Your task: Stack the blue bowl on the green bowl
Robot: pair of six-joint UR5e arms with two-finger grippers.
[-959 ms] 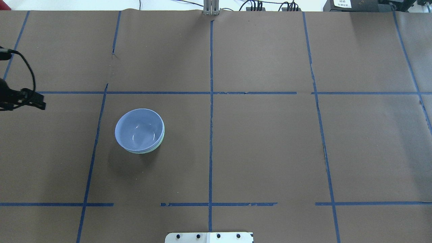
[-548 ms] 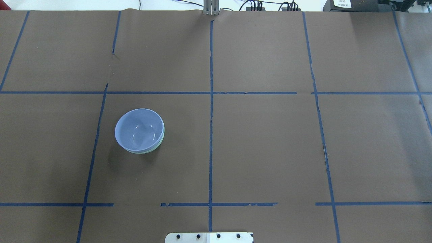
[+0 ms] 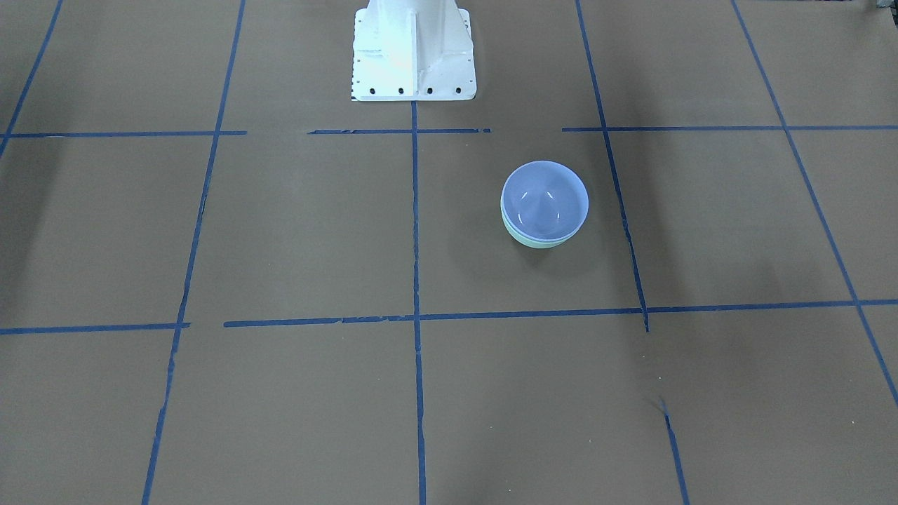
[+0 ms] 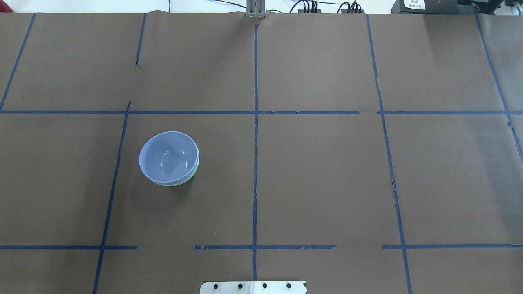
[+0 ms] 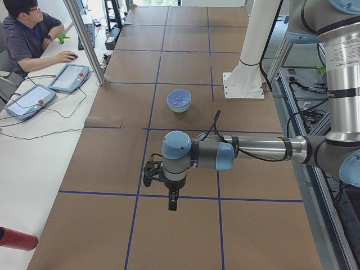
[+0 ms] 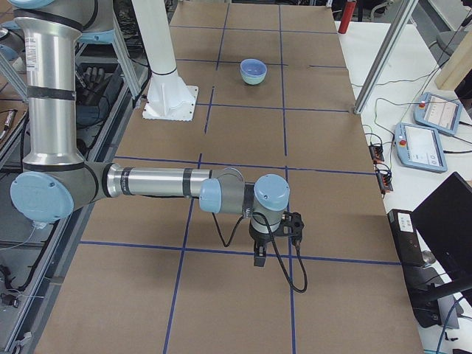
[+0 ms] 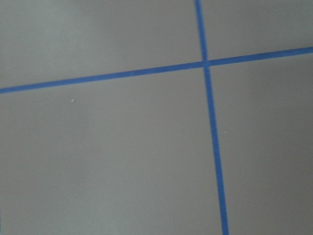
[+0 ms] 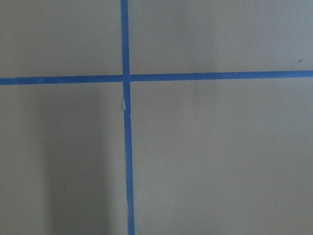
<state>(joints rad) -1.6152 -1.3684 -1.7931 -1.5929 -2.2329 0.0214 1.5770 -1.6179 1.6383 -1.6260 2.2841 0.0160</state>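
Observation:
The blue bowl sits nested inside the green bowl on the brown table, left of the centre line. Only a thin mint edge of the green bowl shows below it. The pair also shows in the front-facing view, blue bowl in green bowl, and far off in both side views. My left gripper hangs over the table far from the bowls. My right gripper hangs at the opposite end. I cannot tell whether either is open or shut. Both wrist views show only table and tape.
Blue tape lines grid the table. The white robot base stands at the table's middle edge. An operator sits beside tablets near a metal post. More pendants lie off the table's other side.
The left arm, at the overhead view's left edge one second ago, has moved out of that view. The stacked bowls have not moved.

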